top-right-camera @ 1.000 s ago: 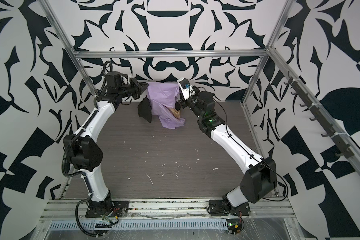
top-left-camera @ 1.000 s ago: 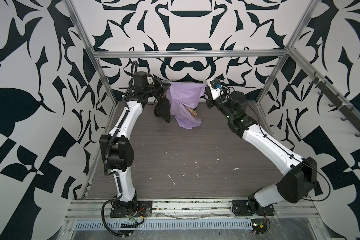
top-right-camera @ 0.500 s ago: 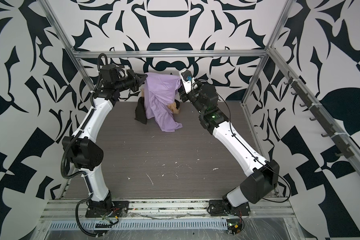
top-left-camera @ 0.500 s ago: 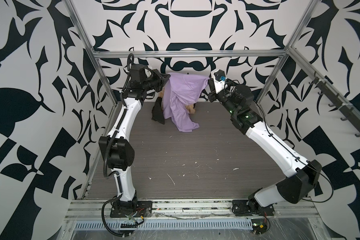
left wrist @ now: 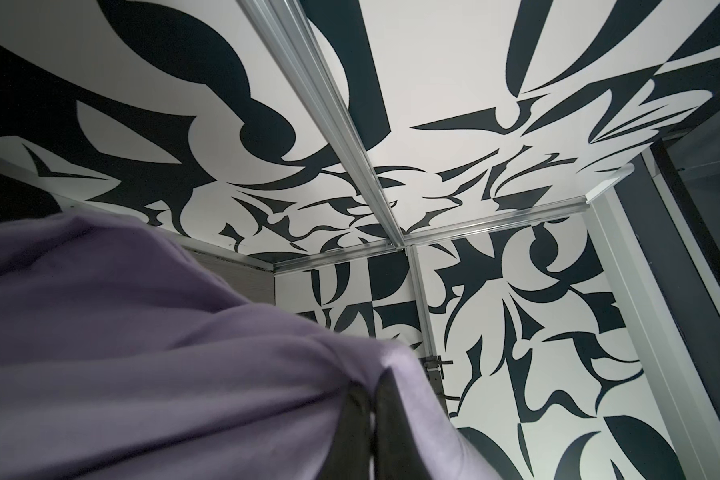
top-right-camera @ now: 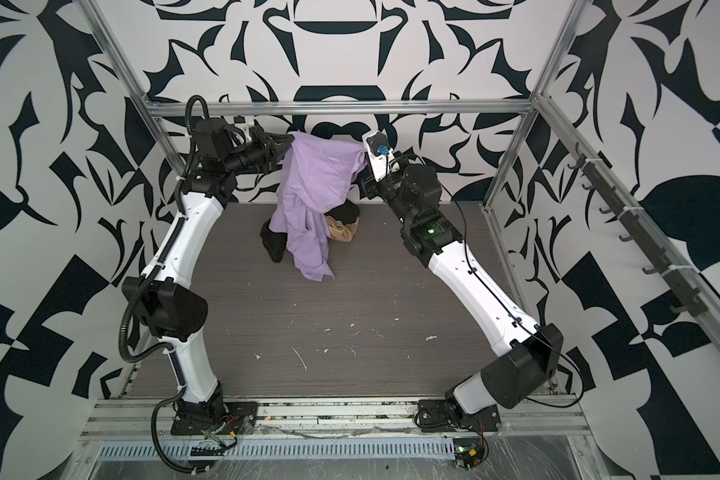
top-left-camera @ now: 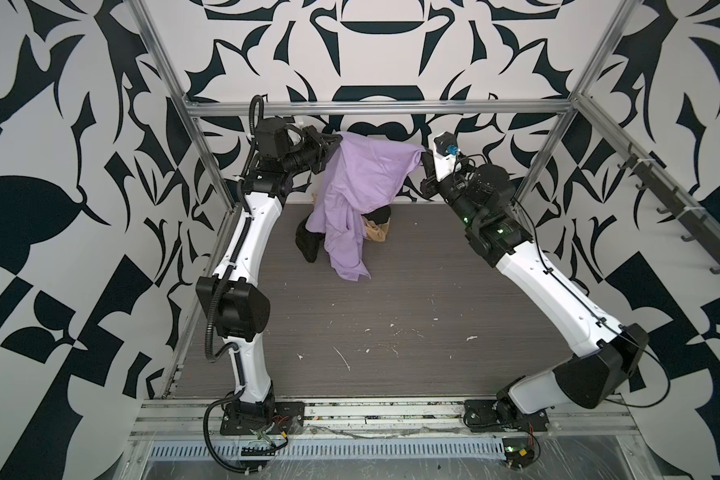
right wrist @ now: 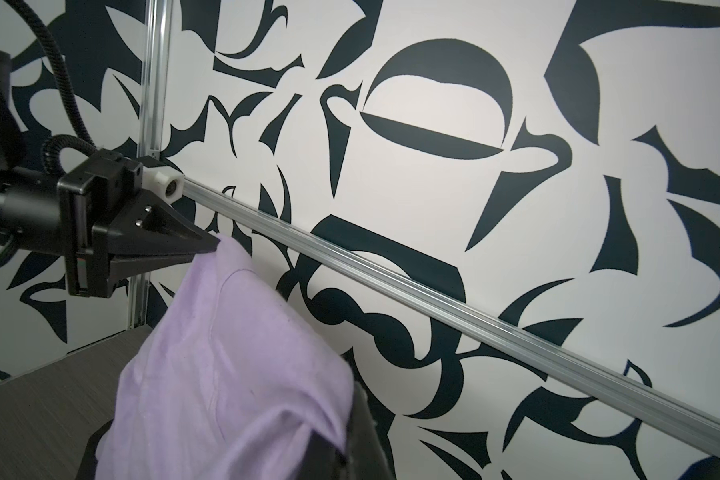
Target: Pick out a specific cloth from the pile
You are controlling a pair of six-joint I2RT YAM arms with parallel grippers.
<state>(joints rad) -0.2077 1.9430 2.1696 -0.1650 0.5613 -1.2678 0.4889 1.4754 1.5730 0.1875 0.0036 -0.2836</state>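
Note:
The lilac cloth [top-left-camera: 362, 178] [top-right-camera: 316, 174] hangs spread between my two grippers, high at the back of the cell. Its lower end trails down to the floor. My left gripper [top-left-camera: 336, 143] [top-right-camera: 290, 139] is shut on one upper corner, and my right gripper [top-left-camera: 424, 151] [top-right-camera: 364, 151] is shut on the other. Lilac fabric [left wrist: 142, 353] bunches over the left gripper [left wrist: 373, 399] in the left wrist view. In the right wrist view the cloth [right wrist: 225, 374] runs from the right gripper [right wrist: 350, 415] across to the left gripper [right wrist: 208, 249]. The rest of the pile, a black garment [top-left-camera: 308, 245] and a tan one [top-left-camera: 377, 230], lies on the floor beneath.
An aluminium crossbar [top-left-camera: 375, 109] runs just behind both grippers, with upright posts at the back corners. A rail of hooks [top-left-camera: 682, 216] lines the right wall. Small white scraps [top-left-camera: 341, 357] dot the grey floor [top-left-camera: 391, 291] in front.
Both grippers have risen, lifting the lilac cloth. The black garment has sunk from beside the left gripper down to the floor.

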